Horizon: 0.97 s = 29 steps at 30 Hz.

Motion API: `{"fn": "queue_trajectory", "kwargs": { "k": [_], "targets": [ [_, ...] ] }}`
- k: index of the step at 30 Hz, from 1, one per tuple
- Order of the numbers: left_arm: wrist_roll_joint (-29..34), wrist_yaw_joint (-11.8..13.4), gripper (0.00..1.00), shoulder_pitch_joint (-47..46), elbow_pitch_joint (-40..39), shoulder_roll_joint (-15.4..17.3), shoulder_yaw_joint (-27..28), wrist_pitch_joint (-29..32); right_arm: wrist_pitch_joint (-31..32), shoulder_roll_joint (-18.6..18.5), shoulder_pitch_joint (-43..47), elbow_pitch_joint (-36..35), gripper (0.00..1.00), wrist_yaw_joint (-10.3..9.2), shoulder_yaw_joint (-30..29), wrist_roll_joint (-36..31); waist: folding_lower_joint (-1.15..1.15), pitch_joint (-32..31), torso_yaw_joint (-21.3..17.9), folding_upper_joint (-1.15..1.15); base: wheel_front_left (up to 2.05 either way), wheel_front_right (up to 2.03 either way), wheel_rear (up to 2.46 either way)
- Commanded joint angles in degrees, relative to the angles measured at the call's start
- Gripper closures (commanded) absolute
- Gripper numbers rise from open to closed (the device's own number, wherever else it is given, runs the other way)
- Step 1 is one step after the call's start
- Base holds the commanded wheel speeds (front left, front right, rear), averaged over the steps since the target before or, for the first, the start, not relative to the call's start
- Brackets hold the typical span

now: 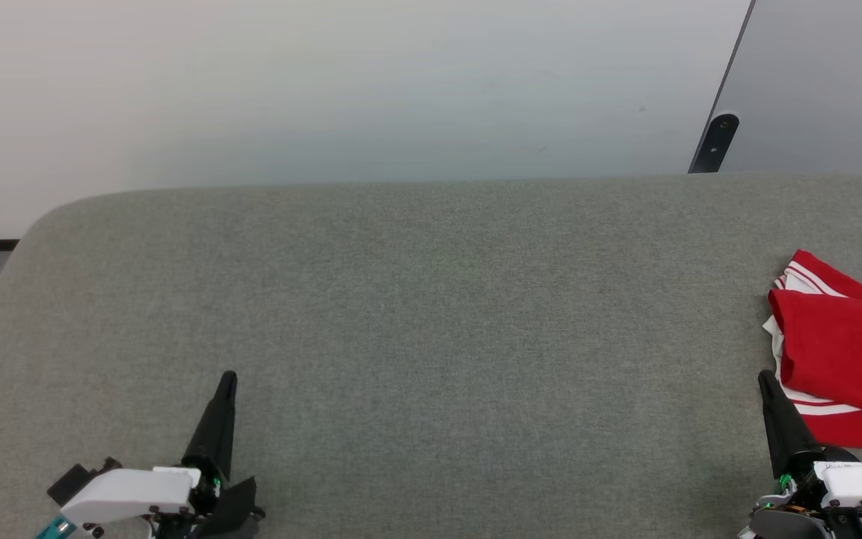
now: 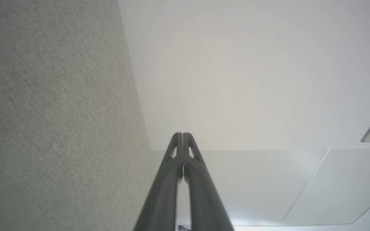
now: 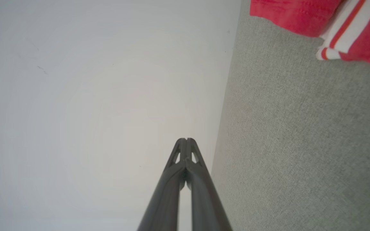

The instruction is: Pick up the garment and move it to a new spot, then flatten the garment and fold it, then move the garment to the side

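Folded red shirt (image 1: 846, 344) at right edge of grey surface (image 1: 431, 314), just beside right hand (image 1: 765, 378), well apart from left hand (image 1: 227, 376), both hands closed, empty

We see the wide grey fabric-covered table top (image 1: 431, 299) lying open from its left edge across the middle; a gripper can pass there freely. At the right edge the folded red shirt with white striped trim (image 1: 842, 352) takes the room, just beside the right gripper (image 1: 765, 379). A pale wall (image 1: 326, 90) closes the far side.
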Motion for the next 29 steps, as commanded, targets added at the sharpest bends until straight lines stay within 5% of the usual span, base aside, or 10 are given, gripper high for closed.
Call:
{"fn": "queue_trajectory", "kwargs": {
  "k": [1,29],
  "targets": [
    [-0.4,-0.3,1.0,-0.6,0.1,-0.1,0.1,0.0,0.2,0.1,-0.8,-0.2,1.0,-0.06,0.0,0.2,0.0,0.0,0.0,0.0,0.0,0.0,0.0],
    [-0.4,-0.3,1.0,-0.6,0.1,-0.1,0.1,0.0,0.1,0.1,-0.8,-0.2,1.0,-0.06,0.0,0.2,0.0,0.0,0.0,0.0,0.0,0.0,0.0]
  ]
}}
